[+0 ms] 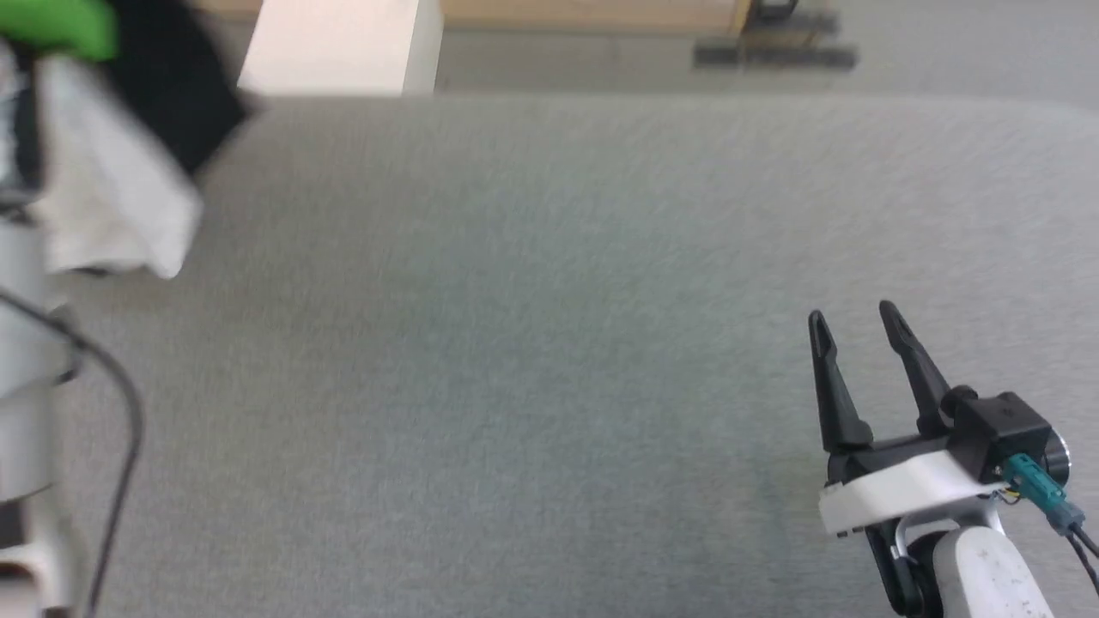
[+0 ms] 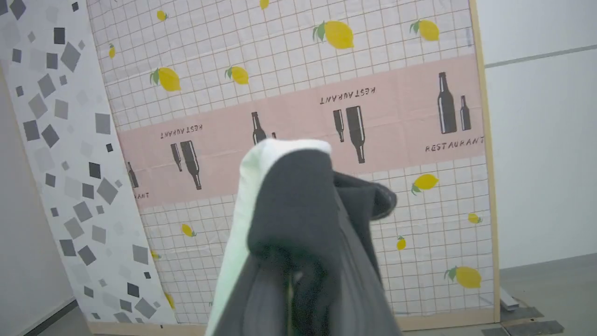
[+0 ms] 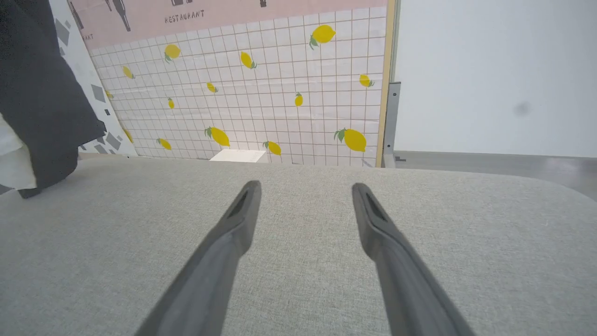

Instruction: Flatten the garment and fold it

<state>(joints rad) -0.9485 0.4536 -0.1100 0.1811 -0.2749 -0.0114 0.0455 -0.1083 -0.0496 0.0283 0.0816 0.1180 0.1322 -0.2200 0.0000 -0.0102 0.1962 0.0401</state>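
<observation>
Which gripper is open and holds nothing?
The right gripper: its two fingers are spread apart over the grey surface with nothing between them. The garment hangs at the robot's left.

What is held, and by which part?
The shirt, pinched by the left gripper where black sleeve meets white body; the right gripper holds nothing.

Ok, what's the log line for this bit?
garment: lifted, hangs from left arm | right end effector: open, empty, over grey cushion | flattening: not begun

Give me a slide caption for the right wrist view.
Open right claw over the grey cushion; black-and-white garment hanging at left, lemon-print backdrop behind.
</observation>
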